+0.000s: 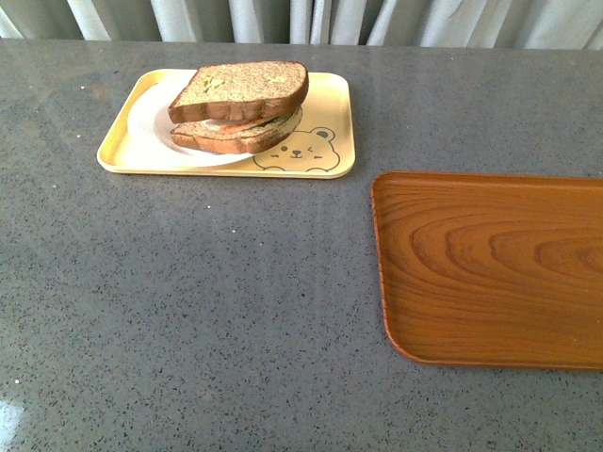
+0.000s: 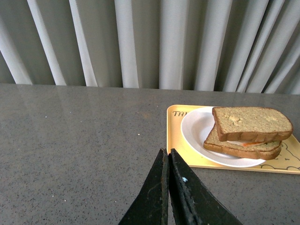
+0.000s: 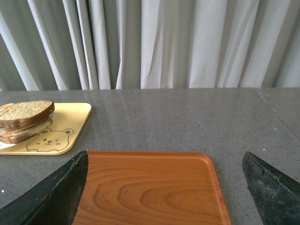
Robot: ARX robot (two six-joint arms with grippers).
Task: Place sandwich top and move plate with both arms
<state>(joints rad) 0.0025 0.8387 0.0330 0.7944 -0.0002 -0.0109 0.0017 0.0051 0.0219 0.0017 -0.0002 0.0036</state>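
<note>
Yellow plastic fills the upper left of the front view: the bear tray (image 1: pixel 325 113) carries the white plate (image 1: pixel 151 127), and the sandwich top (image 1: pixel 240 88) already sits on the lower slice (image 1: pixel 236 137), skewed a little so the filling shows at the near edge. So we judge the bread step done and the plate move still to come. Right of it, at mid-frame right, lies the wooden tray (image 1: pixel 490 268), bare and well apart from the yellow one.

In its wrist view, our left gripper (image 2: pixel 168 152) hovers over the counter (image 1: pixel 207 311) with fingers pressed together, holding nothing. Our right gripper (image 3: pixel 164 161) hangs above the wooden tray, fingers spread wide.

We should part the left fingers first, then take opposite rims of the plate, lift level and travel together, so the loose top slice does not slide.
</note>
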